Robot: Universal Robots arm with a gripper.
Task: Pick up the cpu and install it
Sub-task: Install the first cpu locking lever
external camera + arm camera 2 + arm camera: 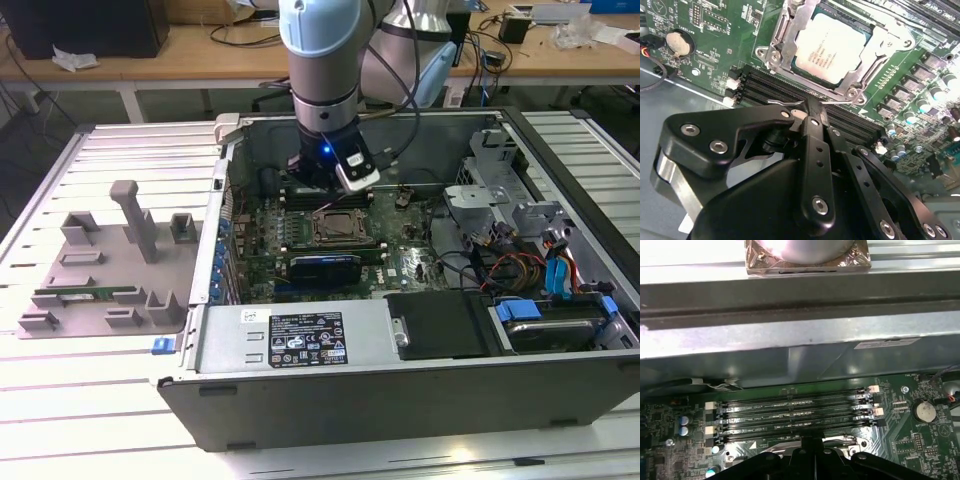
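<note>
The cpu [832,47] already sits in its socket [782,37], frame unlatched; the gripper [812,112], fingers together and empty, hovers just beside it.

The arm reaches down into the open computer case [560,385], with the gripper [812,107] low over the memory slots [795,412], just on the far side of the socket [345,228]. The cpu [832,47] lies in that socket with open air directly above it. The metal frame [875,55] and a thin wire lever [785,102] crowd its edges. On the far side the case wall [800,347] rises close behind the slots. Toward the exterior view's right, a drive cage [500,175] and loose cables [510,265] fill the room. A black box [435,325] blocks the near side.
</note>
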